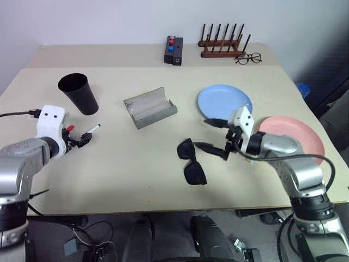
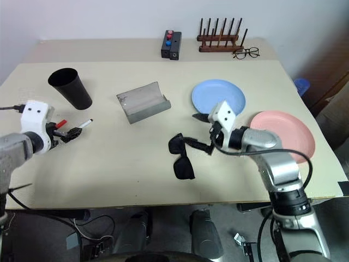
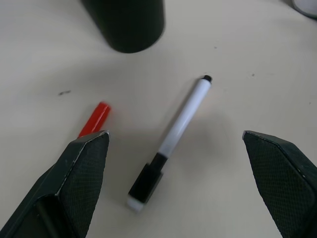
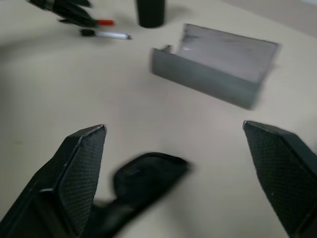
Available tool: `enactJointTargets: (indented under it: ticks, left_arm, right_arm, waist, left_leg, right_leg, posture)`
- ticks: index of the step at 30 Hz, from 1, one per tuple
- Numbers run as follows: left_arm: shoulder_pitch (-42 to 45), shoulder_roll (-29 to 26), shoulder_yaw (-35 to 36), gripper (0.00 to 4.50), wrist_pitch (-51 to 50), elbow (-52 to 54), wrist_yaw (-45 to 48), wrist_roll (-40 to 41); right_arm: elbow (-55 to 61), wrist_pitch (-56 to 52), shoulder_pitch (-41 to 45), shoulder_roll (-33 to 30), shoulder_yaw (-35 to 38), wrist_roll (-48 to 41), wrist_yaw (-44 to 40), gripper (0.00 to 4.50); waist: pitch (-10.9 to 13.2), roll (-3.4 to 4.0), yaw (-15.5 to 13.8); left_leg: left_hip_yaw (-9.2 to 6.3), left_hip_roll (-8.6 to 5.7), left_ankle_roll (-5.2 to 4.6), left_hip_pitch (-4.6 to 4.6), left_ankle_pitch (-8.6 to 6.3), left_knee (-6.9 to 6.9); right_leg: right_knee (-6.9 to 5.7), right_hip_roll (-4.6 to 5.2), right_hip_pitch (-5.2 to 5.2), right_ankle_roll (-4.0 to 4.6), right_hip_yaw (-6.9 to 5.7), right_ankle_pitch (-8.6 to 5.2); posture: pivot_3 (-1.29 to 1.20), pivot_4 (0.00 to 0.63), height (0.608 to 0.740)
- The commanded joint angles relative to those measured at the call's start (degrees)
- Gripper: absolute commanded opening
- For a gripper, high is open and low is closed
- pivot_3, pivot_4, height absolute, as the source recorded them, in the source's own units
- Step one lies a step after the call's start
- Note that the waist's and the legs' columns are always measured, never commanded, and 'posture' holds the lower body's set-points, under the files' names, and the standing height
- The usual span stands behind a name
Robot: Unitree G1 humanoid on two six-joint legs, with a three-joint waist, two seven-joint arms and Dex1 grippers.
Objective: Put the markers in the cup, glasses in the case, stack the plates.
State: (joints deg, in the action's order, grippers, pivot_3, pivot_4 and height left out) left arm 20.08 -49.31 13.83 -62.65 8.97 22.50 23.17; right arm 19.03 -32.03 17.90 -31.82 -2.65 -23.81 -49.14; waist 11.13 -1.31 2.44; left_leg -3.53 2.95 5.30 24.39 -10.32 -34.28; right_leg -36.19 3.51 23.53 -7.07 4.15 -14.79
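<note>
2 head views overlook table [image 1: 136,180]; wrists close.

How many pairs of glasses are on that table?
2. Black sunglasses lie near the front edge, just ahead of the right claw. Thin clear spectacles sit at the back, beside the wooden rack.

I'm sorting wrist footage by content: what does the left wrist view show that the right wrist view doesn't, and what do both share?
Left wrist only: a close view of the left claw, jaws wide open over the tabletop just short of the markers.

Right wrist only: the black sunglasses lying between the open jaws of the right claw.

Shared: the grey case, the white marker, the red-capped marker, the black cup and the beige table.
</note>
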Motion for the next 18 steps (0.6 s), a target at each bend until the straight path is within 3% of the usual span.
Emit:
enactJointTargets:
  ticks: [1, 13, 16, 18]
  left_arm:
    - [5.0, -1.9, -2.0, 4.45, -1.0, -5.5, 3.2, -0.5]
    - [12.7, -5.1, -14.4, 4.45, -2.9, -20.8, 14.8, -3.1]
    - [12.6, -5.3, -14.9, 3.60, -2.6, -21.4, 16.0, -3.8]
    - [12.5, -5.3, -14.7, 2.67, -2.6, -21.8, 16.2, -4.2]
  right_arm:
    - [6.1, -1.7, -2.1, 1.0, -0.4, -1.7, 2.5, 4.50]
    - [10.8, -3.7, -4.5, 1.8, 2.7, -8.8, 4.4, 4.50]
    - [11.6, -4.0, -4.8, 1.8, 2.5, -9.6, 5.5, 4.50]
    - [11.9, -4.1, -4.8, 1.8, 2.0, -9.7, 6.0, 4.50]
  waist:
    - [0.0, 0.00, 0.0]
    - [0.0, -0.01, 0.0]
    - [0.0, 0.00, 0.1]
    - [0.0, 0.00, 0.0]
  left_leg:
    - [-0.01, 0.00, 0.00, 0.00, 0.00, 0.00]
    - [0.00, 0.01, 0.00, -0.01, 0.00, 0.02]
    - [0.00, 0.01, 0.00, -0.03, 0.00, 0.02]
    - [0.00, 0.01, 0.00, -0.03, 0.00, 0.02]
  right_leg:
    - [-0.01, -0.01, 0.00, 0.01, -0.01, 0.00]
    - [-0.03, -0.01, 0.00, 0.01, -0.01, -0.01]
    - [-0.03, -0.01, 0.00, 0.01, -0.01, -0.01]
    - [-0.03, 0.00, 0.00, 0.01, 0.00, -0.01]
  posture:
    - [0.00, 0.150, 0.738]
    - [0.00, 0.150, 0.738]
    - [0.00, 0.150, 0.738]
    - [0.00, 0.150, 0.738]
